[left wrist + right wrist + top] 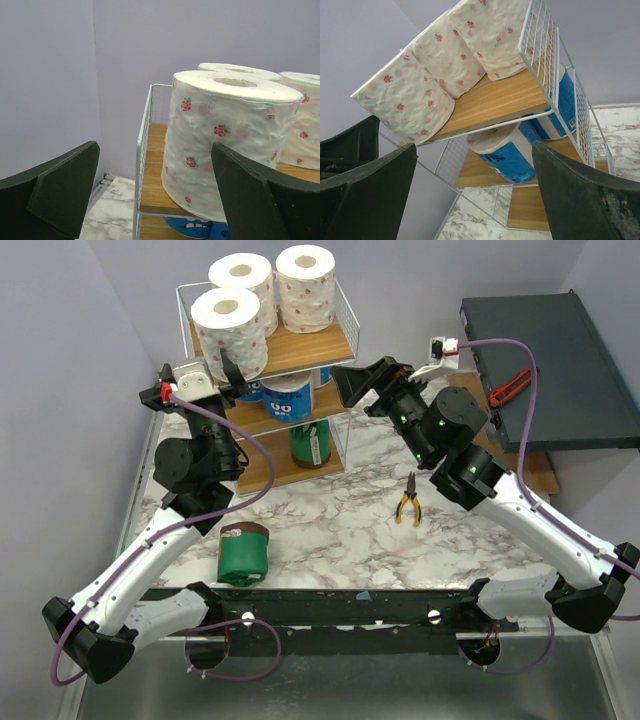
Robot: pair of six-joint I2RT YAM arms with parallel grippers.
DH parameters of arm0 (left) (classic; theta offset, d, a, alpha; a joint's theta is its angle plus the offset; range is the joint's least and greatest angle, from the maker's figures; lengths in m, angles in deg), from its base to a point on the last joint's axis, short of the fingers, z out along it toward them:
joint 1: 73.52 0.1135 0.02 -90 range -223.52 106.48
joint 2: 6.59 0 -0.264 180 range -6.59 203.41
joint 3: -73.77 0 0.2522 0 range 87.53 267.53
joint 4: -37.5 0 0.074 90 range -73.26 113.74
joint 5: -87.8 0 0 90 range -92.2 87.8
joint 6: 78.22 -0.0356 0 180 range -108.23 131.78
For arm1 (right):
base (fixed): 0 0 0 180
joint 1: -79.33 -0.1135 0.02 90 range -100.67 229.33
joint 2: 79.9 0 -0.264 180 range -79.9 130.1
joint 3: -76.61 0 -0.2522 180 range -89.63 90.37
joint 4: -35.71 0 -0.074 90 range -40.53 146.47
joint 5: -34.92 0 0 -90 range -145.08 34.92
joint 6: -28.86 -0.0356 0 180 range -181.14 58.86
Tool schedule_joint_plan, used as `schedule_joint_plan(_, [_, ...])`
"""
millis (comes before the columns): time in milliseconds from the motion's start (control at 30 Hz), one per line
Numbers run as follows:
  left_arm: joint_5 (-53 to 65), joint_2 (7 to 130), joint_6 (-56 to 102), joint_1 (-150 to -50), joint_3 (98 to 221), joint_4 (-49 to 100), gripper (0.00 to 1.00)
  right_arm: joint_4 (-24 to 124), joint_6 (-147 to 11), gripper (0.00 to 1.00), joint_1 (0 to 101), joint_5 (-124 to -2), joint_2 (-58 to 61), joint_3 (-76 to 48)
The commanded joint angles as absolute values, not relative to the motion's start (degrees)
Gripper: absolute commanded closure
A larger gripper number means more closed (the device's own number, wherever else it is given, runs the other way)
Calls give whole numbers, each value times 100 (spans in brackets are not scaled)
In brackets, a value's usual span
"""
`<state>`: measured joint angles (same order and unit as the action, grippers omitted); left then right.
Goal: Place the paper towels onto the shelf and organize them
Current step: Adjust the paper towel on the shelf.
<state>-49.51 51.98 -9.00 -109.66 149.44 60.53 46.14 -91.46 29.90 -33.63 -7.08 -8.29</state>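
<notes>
Our left claw (155,187) stood spread wide and empty. Just ahead of it, nearer its right finger, a speckled roll (225,145) stood upright at the front corner of the top board of the shelf (152,175), perhaps touching that finger. Our right claw (475,190) was likewise spread and empty, with blue rolls (505,155) ahead on the middle tier. One green roll (243,553) lay on the surface (330,530), well behind both claws

Left arm (140,565) and right arm (545,515): white shell links, black joints, black bases. Purple cables (250,455) loop along both. Green LEDs (420,422) on right joints. White wrist camera (190,378), red spot. Tool fingers (65,195) dark, matte, wedge-shaped.
</notes>
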Motion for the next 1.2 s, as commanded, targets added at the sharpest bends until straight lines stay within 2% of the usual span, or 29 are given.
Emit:
schedule_joint_plan(0, [-4891, 4961, -682, -10931, 14963, 5507, 1, 4690, -9040, 0, 2971, -3215, -895, -905])
schedule_joint_plan(267, [-3750, 4151, 402, -10929, 14956, 4164, 2, 4754, -9015, 0, 2972, -3153, -990, -1016])
schedule_joint_plan(500, [-2381, 3954, 1288, -10936, 15225, 3194, 7, 4798, -9005, 0, 2975, -3175, -950, -1016])
schedule_joint_plan(800, [-1806, 4481, 1446, -10934, 15452, 3050, 27, 4886, -9059, 0, 2975, -3147, -940, -1080])
schedule_joint_plan(900, [-1628, 4658, 1447, -10938, 15515, 3136, 30, 4895, -9051, 0, 2976, -3112, -968, -1118])
schedule_joint_plan(1000, [-1594, 4839, 1485, -10936, 15586, 3214, 30, 4895, -9053, 0, 2976, -3096, -993, -1166])
schedule_joint_plan(1167, [-2208, 5131, 1336, -10931, 15635, 3491, 18, 4890, -9076, 0, 2974, -3076, -1019, -1247])
